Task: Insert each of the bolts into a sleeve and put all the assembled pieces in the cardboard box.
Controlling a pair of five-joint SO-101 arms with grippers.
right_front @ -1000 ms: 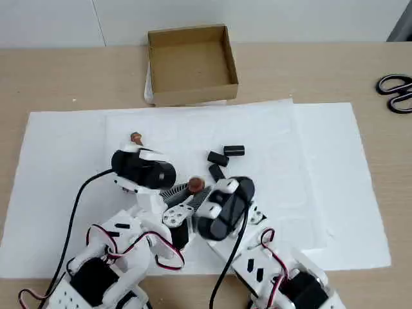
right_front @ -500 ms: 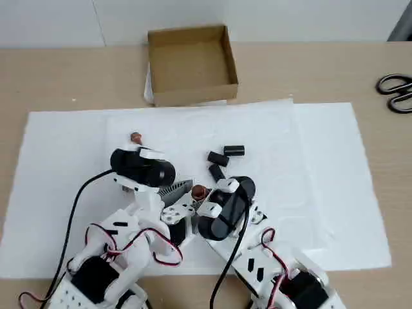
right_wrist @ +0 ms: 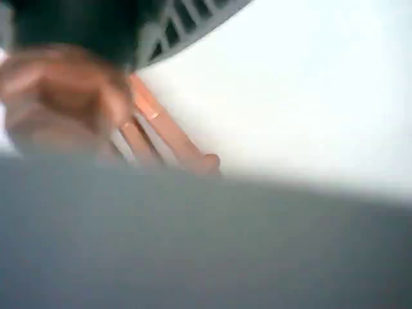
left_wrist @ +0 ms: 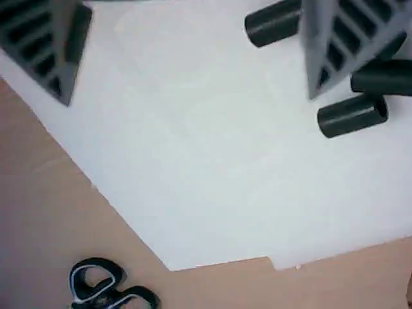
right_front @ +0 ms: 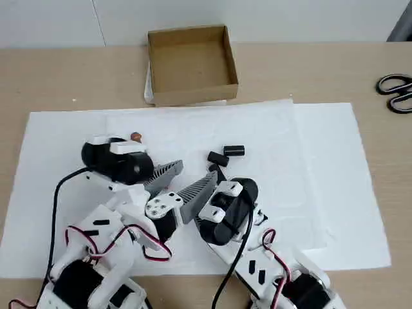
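Left gripper (right_front: 198,170): jaws spread wide, nothing between them. Its own wrist view puts the two grey ribbed jaws at opposite sides, with bare white paper (left_wrist: 212,161) in the gap.

Right gripper (right_front: 215,185): just beside the left gripper, largely under its own black camera housing in the high view. I cannot tell whether it grips anything.

Bolt (right_wrist: 168,134): the right wrist view adds a copper shaft very close to the lens, beside a grey ribbed jaw, with white paper behind it. The head end is a blur, and a grey mass covers the lower half of that view.

Sleeves (right_front: 234,150): at least four, black, on the paper just beyond the left gripper's jaw tips. One jaw tip partly covers the nearest. The left wrist view has one sleeve on one side of that jaw and three on the other, one of them cut off by the picture's edge.

Second bolt (right_front: 136,137): just beyond the left arm's camera housing, on the side toward the right arm, partly covered.

Cardboard box (right_front: 154,64): well beyond both grippers, open side up, on the table (right_front: 64,77) just past the paper's far edge.

Scissors (right_front: 396,92): far out on the right arm's side, cut off at the edge of the high view. The left wrist view shows their black handles on the table past the paper.
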